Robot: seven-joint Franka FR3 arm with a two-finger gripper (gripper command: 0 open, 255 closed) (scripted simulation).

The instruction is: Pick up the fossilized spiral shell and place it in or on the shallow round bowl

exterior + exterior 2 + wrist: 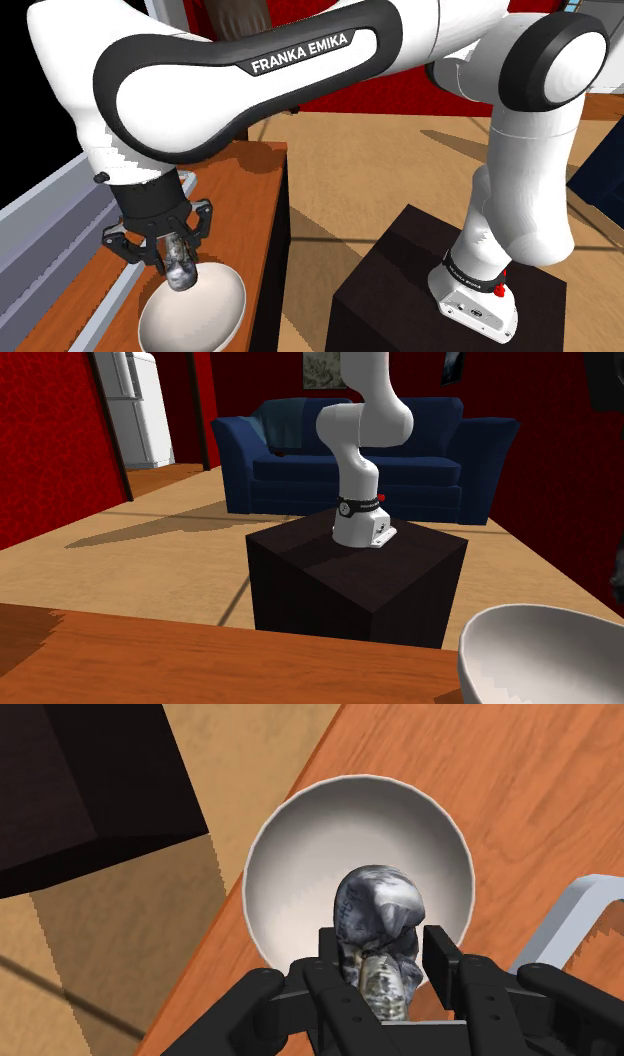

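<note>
Grey, mottled with darker and paler patches, the spiral shell (378,909) is clasped between the two black fingers of the gripper (385,954). The fingers stand narrow and press on its two sides, so it is held and not only lying between them. The grip is on the part of the shell nearer the hand, which leaves the rounded end free and pointing down to the white bowl (290,824).

In the wrist view the shell covers the part of the bowl's inside nearest the gripper, and the round rim shows around it on the other sides. I take it the hand is placed over the bowl on purpose, so that a release drops the shell inside and not on the wooden table (540,794).

In the shoulder view the shell hangs at the bowl's upper-left rim, very near to it; whether it touches I cannot tell. The bowl stands near the table's edge, on the side of the dark stand (400,290).

I judge the carrying nearly done — what remains is a small lowering, perhaps a little more toward the centre, then a gentle opening, because the rounded shell may roll against the shallow wall.
</note>
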